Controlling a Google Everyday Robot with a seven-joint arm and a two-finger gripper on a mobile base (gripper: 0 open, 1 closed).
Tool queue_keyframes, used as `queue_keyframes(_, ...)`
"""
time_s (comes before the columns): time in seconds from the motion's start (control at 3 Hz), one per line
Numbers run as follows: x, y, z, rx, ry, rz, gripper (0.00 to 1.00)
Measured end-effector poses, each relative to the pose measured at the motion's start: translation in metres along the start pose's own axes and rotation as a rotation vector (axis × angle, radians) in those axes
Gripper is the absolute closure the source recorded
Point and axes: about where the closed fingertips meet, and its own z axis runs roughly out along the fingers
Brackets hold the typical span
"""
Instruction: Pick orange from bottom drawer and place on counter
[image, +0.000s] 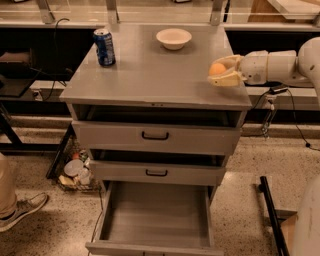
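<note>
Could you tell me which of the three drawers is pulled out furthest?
The bottom drawer: its grey floor shows; the top drawer and middle drawer are barely open. The gripper holds the orange over the counter, at its right edge.

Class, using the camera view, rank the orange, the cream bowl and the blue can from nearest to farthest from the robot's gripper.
The gripper is at the right edge of the counter.
1. orange: held in the gripper.
2. cream bowl: back centre of the counter.
3. blue can: left side, about halfway back.
</note>
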Motion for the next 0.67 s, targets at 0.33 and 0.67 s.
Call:
queue_keyframes(0.33,-0.003,0.0,0.014,-0.012,-0.021,0.01,1.0)
queue_keyframes(0.67,-0.004,0.003,0.025,-0.031,-0.042,0.01,1.0)
